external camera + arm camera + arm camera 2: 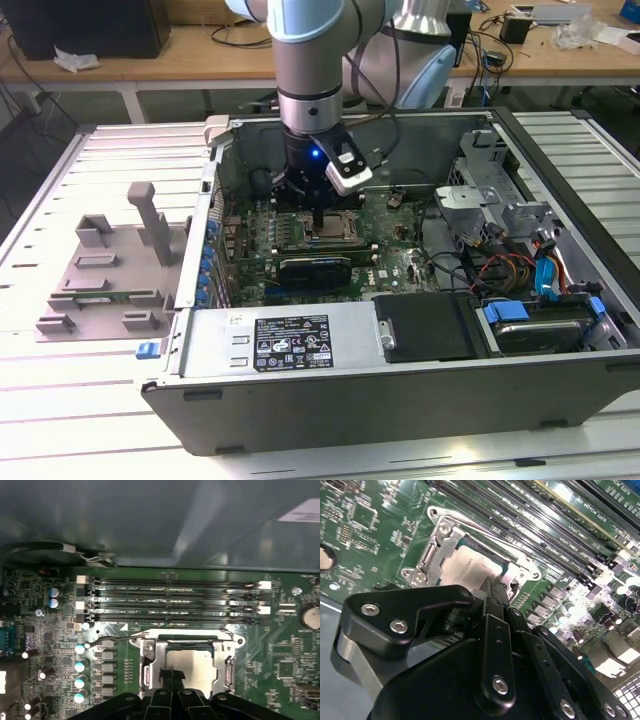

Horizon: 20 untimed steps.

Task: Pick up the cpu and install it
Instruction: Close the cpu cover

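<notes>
We're in a workshop, wooden desks along the back, and up front a ribbed metal bench (60, 440) carries an open computer case (400, 400). The arm (310, 60) reaches straight down into that case. Off on the exterior view's left, a grey plastic fixture (100, 280) sits on the bench just beside the case. Along the near wall of the case lies the power supply (290, 340), and behind it the green motherboard (280, 645) with a long black expansion card (315, 268). Now the hand (171, 672): low over the board, its fingers (492, 587) drawn close together, tips right down at the chip. In the first wrist view, four memory slots (175, 600) run side by side, and just beside them is the metal-framed socket (150, 665). And there's the cpu (192, 665), lying flat inside that socket with its silvery top up. Whether the fingertips actually touch it, I can't tell.
</notes>
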Motion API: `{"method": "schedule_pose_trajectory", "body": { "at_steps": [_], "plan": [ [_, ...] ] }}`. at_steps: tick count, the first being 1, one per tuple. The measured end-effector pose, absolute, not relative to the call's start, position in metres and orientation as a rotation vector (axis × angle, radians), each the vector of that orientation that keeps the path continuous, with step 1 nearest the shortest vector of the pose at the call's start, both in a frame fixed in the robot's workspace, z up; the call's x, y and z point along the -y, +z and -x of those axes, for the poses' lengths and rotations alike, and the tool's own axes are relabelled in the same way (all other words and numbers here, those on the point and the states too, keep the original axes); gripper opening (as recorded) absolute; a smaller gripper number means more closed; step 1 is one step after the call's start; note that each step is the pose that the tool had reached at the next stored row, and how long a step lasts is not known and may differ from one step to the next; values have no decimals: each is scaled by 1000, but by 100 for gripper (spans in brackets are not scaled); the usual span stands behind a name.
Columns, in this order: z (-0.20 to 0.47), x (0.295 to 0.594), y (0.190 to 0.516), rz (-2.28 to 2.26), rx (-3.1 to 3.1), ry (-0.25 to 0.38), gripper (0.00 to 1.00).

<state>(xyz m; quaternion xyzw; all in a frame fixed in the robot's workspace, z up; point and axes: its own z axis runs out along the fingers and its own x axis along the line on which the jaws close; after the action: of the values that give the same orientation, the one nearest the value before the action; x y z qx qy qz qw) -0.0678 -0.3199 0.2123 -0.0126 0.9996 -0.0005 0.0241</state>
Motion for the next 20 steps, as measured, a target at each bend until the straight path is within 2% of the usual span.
{"method": "schedule_pose_trajectory", "body": {
  "at_steps": [20],
  "plan": [
    [80,320,209,45,-3093,-2,11]
  ]
}}
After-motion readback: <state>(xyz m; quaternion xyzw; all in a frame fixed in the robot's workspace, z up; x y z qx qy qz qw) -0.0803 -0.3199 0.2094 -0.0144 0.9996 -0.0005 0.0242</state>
